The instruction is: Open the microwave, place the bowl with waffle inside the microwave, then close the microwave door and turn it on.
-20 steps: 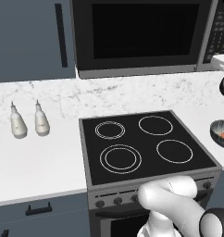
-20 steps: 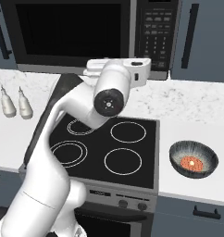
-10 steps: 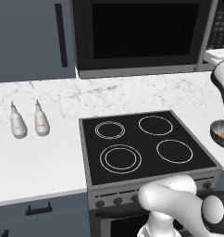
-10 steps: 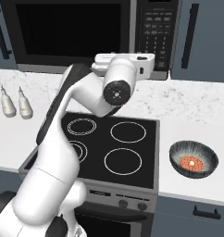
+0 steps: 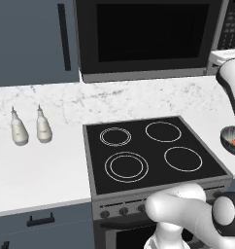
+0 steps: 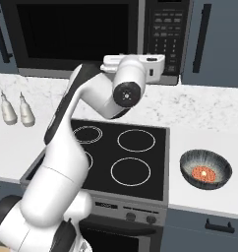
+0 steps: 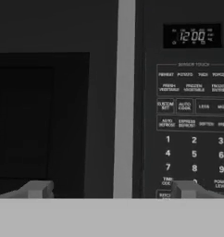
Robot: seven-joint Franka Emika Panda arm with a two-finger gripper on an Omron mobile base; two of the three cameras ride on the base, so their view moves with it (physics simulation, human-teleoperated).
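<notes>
The microwave [image 6: 91, 34] sits up at twelve o'clock above the stovetop [image 6: 116, 155], long axis running left to right, its dark glass microwave door [image 7: 53, 115] shut and facing the robot, the keypad panel [image 7: 192, 129] at its three o'clock end. The gripper [image 7: 111, 189] is raised right in front of that door's steel-grey edge, fingers spread wide with nothing between them. On the counter [image 6: 209, 133] at the stovetop's three o'clock, the bowl [image 6: 206, 169] sits upright with the orange-brown waffle [image 6: 203, 173] lying at its centre.
</notes>
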